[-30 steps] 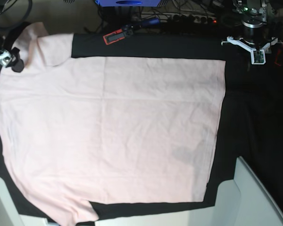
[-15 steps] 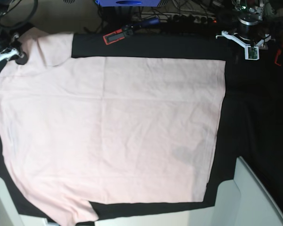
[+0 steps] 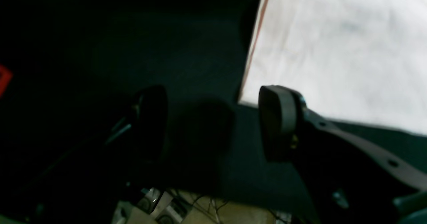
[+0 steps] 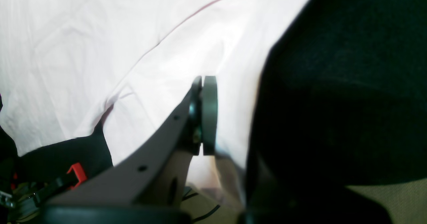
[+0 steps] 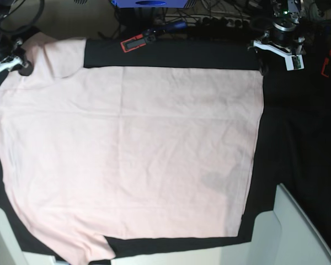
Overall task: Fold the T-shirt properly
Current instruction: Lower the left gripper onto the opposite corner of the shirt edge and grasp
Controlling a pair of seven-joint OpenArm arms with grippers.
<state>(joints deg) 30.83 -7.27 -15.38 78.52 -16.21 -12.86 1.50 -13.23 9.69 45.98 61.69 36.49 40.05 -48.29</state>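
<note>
Having swung the left gripper in from the bare cloth toward the far hem corner of the T-shirt over the last second, and having snapped the right gripper closed up by the sleeve.

Lying flat and plain side up across the black-covered worktop, filling most of it, lightly creased.

Probably handling as light, soft and floppy: sagging and wrinkling if lifted from a single point, and sliding easily over the cloth underneath. Likely best taking hold at the hem corners and shoulder edges, both ends together, pinching right at the edge.

Hovering with the left pads spread wide just beside that hem corner, nothing between them.

Pressing the right pads tight together over the pink fabric near the sleeve edge. Not possible telling whether any cloth is caught there.
</note>
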